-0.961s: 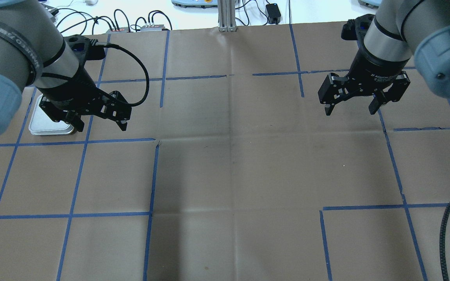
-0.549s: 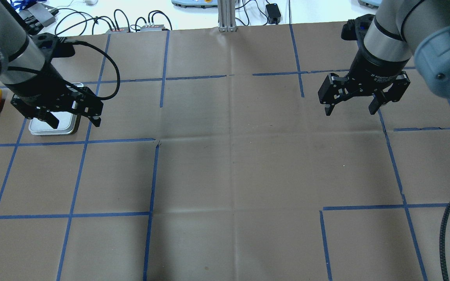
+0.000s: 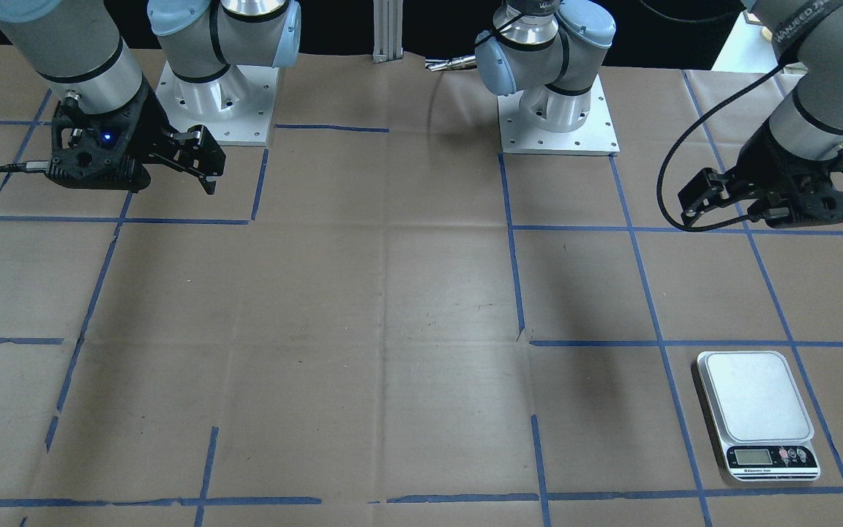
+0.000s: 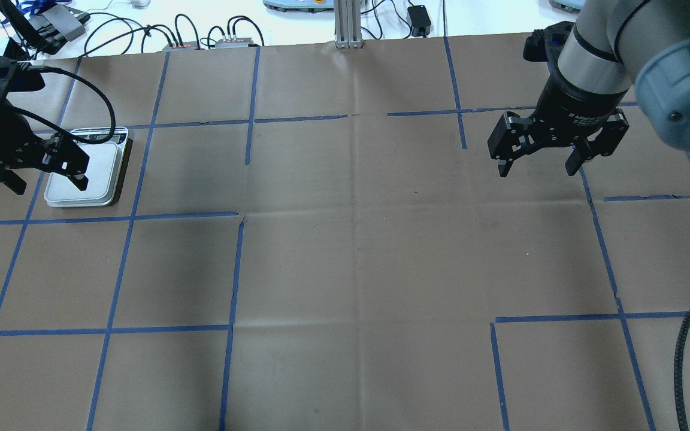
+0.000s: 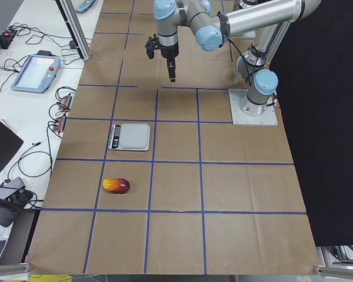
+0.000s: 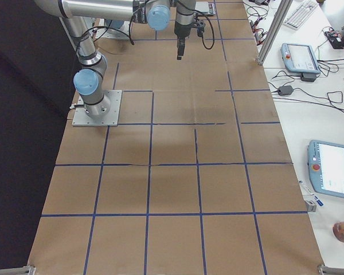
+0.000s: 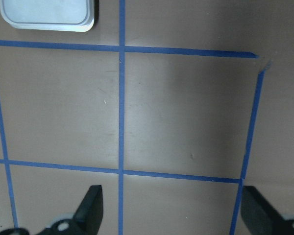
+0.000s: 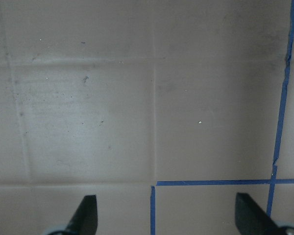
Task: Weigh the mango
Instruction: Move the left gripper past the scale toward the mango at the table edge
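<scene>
While left gripper (image 4: 51, 187) and right gripper (image 4: 536, 172) are hovering open, empty, we are starting pickup; left needs lowering astride the mango (image 5: 116, 185).

Bright, even light covers the brown paper-covered worktop (image 4: 357, 269), with soft grey shadows toward 9 o'clock overhead. The white desk (image 4: 501, 18) at 12 o'clock glares. Wrist views are dimmer and softer.

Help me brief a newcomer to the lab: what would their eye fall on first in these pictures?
The red-to-yellow mango, the one bright thing, lies alone on the brown paper in the left side view, one taped square from the bare silver scale. Next comes the blue tape grid across that paper. Both arms are up in the air, with the left hand and right hand open and holding nothing.
</scene>
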Robot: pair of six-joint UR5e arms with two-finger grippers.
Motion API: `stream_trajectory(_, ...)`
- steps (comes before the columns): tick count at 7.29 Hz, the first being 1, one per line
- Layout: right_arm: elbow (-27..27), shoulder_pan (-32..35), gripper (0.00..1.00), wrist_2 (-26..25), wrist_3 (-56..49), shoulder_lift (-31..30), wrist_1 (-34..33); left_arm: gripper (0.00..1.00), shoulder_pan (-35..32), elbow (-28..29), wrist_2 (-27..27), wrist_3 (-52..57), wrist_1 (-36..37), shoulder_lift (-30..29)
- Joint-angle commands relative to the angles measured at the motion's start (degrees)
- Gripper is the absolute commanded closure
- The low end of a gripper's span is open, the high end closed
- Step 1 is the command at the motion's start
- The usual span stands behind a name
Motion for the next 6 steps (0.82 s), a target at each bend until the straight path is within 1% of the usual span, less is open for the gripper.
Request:
stream_trajectory(1, 0.0, 0.0, 0.0, 0.0, 0.0, 0.0, 0.0, 0.0, 5.6, 1.2, 0.0, 6.9, 10.5, -7.4)
stream_trajectory(2, 0.0, 0.0, 0.0, 0.0, 0.0, 0.0, 0.0, 0.0, 7.1, 1.5, 0.2, 9.6, 15.6, -10.5)
stream_trajectory(3, 0.0, 0.0, 0.0, 0.0, 0.0, 0.0, 0.0, 0.0, 9.4, 3.9, 0.0, 12.8, 16.2, -14.6)
stream_trajectory(4, 0.0, 0.0, 0.0, 0.0, 0.0, 0.0, 0.0, 0.0, 10.7, 8.6, 0.0, 14.8, 16.2, -18.2)
stream_trajectory(5, 0.0, 0.0, 0.0, 0.0, 0.0, 0.0, 0.0, 0.0, 12.1, 14.0, -0.1, 18.2, 16.2, -23.2)
stream_trajectory(6, 0.0, 0.0, 0.0, 0.0, 0.0, 0.0, 0.0, 0.0, 13.6, 19.7, -0.3, 19.1, 16.2, -28.8)
